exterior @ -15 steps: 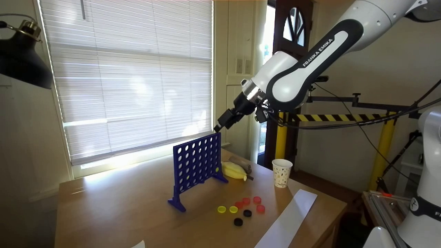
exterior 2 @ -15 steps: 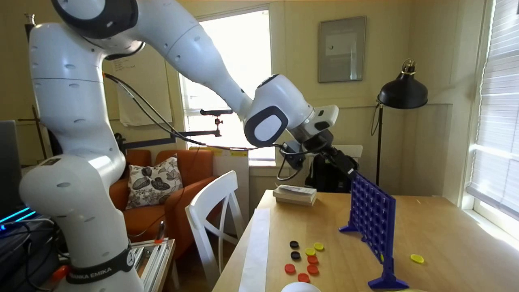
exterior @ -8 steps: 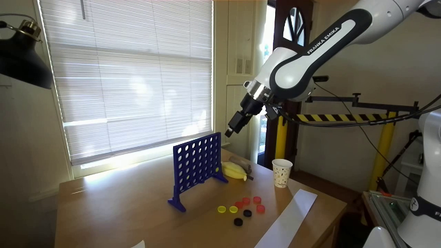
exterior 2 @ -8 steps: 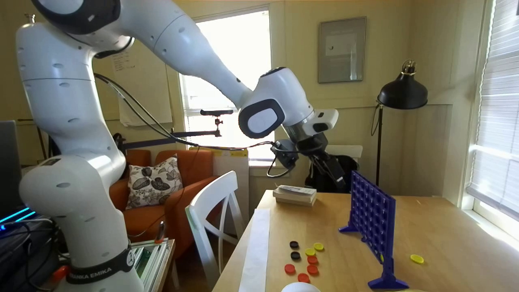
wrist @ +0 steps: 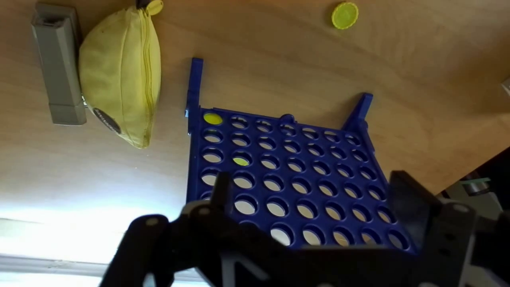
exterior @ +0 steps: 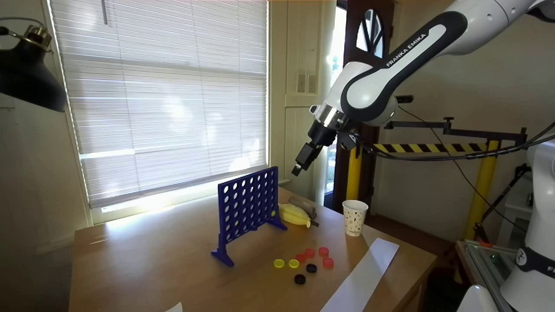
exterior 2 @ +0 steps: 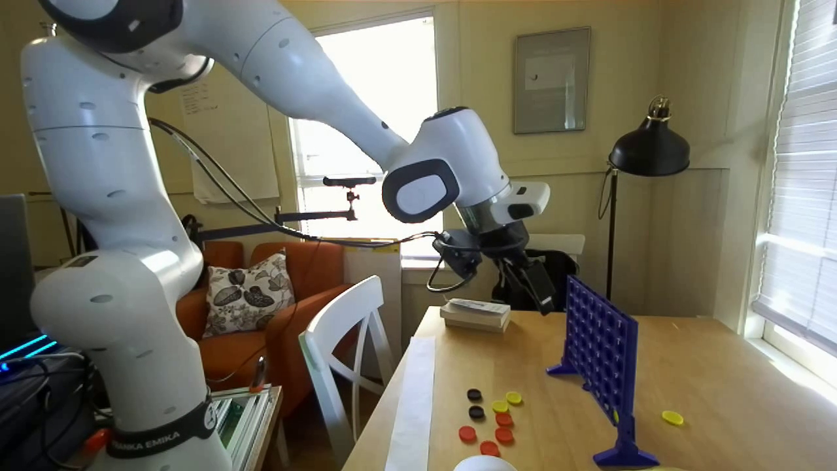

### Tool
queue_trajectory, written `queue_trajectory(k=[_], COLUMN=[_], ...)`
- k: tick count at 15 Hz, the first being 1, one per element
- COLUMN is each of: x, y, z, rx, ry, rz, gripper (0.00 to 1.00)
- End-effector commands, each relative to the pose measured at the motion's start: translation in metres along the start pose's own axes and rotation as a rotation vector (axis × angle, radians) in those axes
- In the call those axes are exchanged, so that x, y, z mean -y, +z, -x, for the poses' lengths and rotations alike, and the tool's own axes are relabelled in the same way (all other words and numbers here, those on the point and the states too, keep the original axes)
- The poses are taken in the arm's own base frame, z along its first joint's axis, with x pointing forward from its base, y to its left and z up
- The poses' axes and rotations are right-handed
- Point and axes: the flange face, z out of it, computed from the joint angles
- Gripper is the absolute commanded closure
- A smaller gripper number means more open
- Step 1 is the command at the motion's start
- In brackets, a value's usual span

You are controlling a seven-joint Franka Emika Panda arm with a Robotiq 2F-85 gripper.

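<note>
The arm (exterior: 401, 58) slopes down to a tilted gripper (wrist: 312, 189), 2 blurred fingers (wrist: 412, 203) wide apart, seemingly parallel

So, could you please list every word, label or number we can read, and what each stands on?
"FRANKA EMIKA": on the robot arm.
"RANKA EMIKA": on the black base band, in an exterior view.
"F", cut off by the picture's edge: the same band, in an exterior view.
"BANANA", the rest blurred: on the dark label of the yellow pouch.
Too small to read: the wall sheet's writing; any print on the books.
</note>
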Motion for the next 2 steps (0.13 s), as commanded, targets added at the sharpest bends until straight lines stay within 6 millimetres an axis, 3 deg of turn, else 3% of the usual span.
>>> queue_trajectory(k=[1, 2], x=[0.0, 0.0], y=[0.0, 0.0001], z=[0.0003, 0.0005], rx=[0.0, 0.001], ry=[-0.001, -0.001], rz=[0.0, 0.0], gripper=[0.0, 0.0])
